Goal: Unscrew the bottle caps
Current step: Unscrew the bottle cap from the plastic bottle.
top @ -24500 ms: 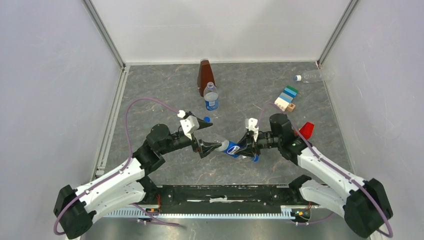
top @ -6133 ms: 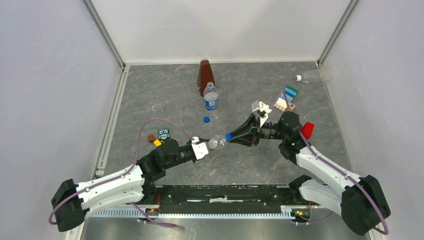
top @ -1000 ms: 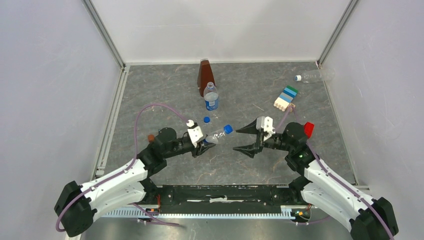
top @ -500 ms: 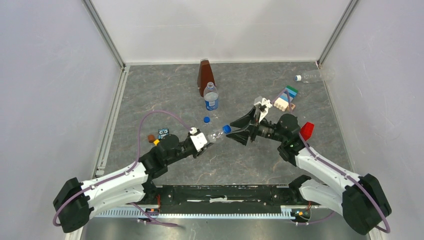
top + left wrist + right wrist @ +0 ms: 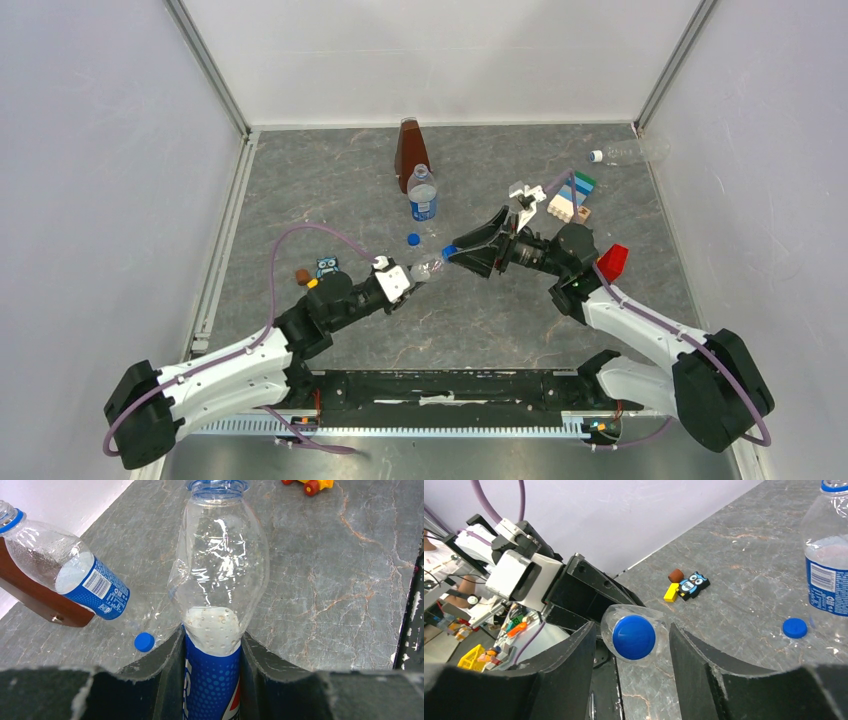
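**Top view.** Bottles counted: three. The held bottle (image 5: 428, 268) lies nearly level in the left claw (image 5: 405, 280), with its neck towards the right arm. The standing bottle (image 5: 423, 195) is upright just in front of a brown pyramid (image 5: 410, 148). The corner bottle (image 5: 632, 152), which has no label, lies on its side at the far right of the table (image 5: 330, 190).

Caps counted: three. The fitted cap (image 5: 449, 252), blue, sits on the held bottle. The loose cap (image 5: 413, 239), blue, lies flat on the table between the standing bottle and the held bottle. The white cap (image 5: 596, 156) is on the corner bottle. The right claw (image 5: 460, 254) is spread around the fitted cap.

**Left wrist view.** The held bottle is clear and slightly crumpled above a blue label with a red and white logo. The left claw is clamped on the label, both fingers (image 5: 167, 665) pressed against it. The top edge of the picture cuts off the neck.

**Right wrist view.** The fitted cap is round and solid blue, and it faces the camera. It sits between the right claw's fingers (image 5: 704, 665), which are moderately open. A narrow gap shows on each side and no contact is visible. The loose cap lies just beside the standing bottle.
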You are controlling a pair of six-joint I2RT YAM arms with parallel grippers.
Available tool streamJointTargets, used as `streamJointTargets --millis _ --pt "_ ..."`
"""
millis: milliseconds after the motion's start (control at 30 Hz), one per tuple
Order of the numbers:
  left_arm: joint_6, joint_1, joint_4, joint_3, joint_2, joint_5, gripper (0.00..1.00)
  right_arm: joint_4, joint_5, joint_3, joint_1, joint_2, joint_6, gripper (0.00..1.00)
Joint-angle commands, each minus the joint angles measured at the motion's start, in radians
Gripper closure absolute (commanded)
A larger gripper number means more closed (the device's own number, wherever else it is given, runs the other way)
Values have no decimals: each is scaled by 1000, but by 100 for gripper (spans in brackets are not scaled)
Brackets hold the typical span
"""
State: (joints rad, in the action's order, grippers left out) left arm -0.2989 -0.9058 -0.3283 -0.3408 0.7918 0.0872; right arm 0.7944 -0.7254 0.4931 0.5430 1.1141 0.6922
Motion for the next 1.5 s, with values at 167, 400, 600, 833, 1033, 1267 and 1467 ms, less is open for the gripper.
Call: streamJointTargets --millis 167,400,600,833,1033,1267,1467 --pt "-25 -5 -62 -4 -13 3 98 41 -41 23 -3 29 13 44" --pt "-28 -5 -63 -7 -1 0 98 14 -62 40 -2 38 -19 61" --pt "-29 -5 -62 -12 -2 8 98 5 -65 35 -2 18 -59 79" --pt "33 -4 -50 -26 -52 114 98 13 -211 -7 -2 -46 -228 91" --pt "97 6 33 -102 -23 332 98 -172 -294 -75 -2 -224 -509 96" --pt "139 31 142 -229 124 562 96 -360 -363 -97 0 -346 -718 99" --pt "138 31 157 -265 196 633 94 -474 -366 -100 -1 -402 -832 99"
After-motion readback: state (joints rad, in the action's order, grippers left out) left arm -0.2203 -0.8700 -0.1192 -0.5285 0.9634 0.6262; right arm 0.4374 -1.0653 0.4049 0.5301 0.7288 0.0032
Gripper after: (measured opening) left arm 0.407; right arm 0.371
